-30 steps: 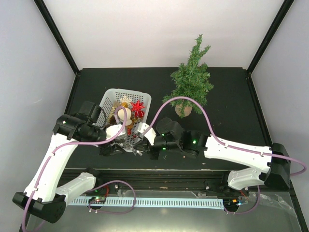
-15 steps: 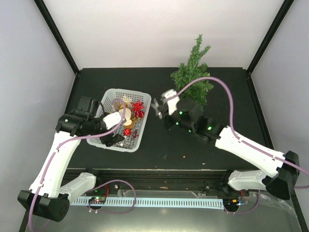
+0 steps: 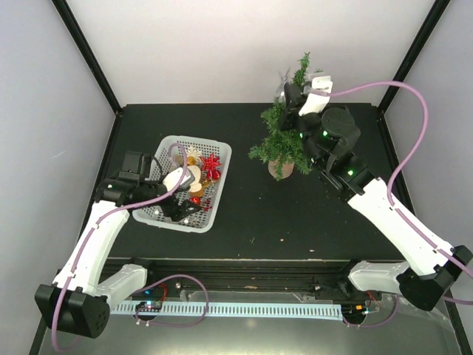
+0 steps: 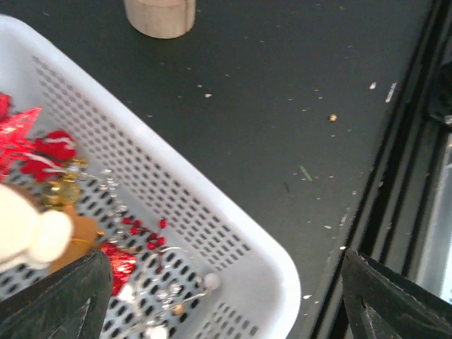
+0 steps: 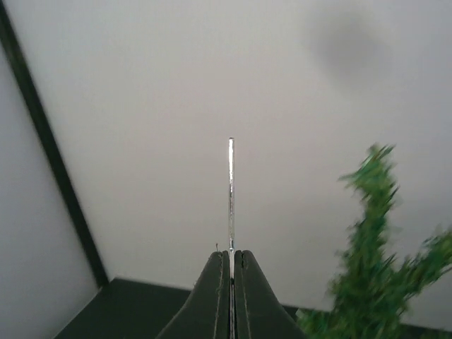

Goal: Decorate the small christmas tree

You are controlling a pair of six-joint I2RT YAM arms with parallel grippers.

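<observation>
The small christmas tree (image 3: pixel 290 132) stands on its round tan base at the back right of the black table. My right gripper (image 3: pixel 286 90) is raised beside the treetop, shut on a thin silver ornament (image 5: pixel 231 191) that shows edge-on in the right wrist view, with the tree (image 5: pixel 369 261) just to its right. My left gripper (image 3: pixel 179 210) hangs open and empty over the near end of the white basket (image 3: pixel 219 151). In the left wrist view its gripper (image 4: pixel 226 311) is above the basket rim (image 4: pixel 233 226), with red berries (image 4: pixel 145 229) and a red star (image 4: pixel 21 134) inside.
The basket holds several ornaments: a red star (image 3: pixel 211 166), gold pieces and a pale round figure (image 4: pixel 28 229). The tree's wooden base (image 4: pixel 159 14) shows beyond the basket. The table's front edge and rail (image 4: pixel 395 191) lie close to the basket's near corner.
My right arm has swung from the basket's near side up and right to the treetop, carrying the silver ornament. My left gripper has shifted slightly over the basket.
</observation>
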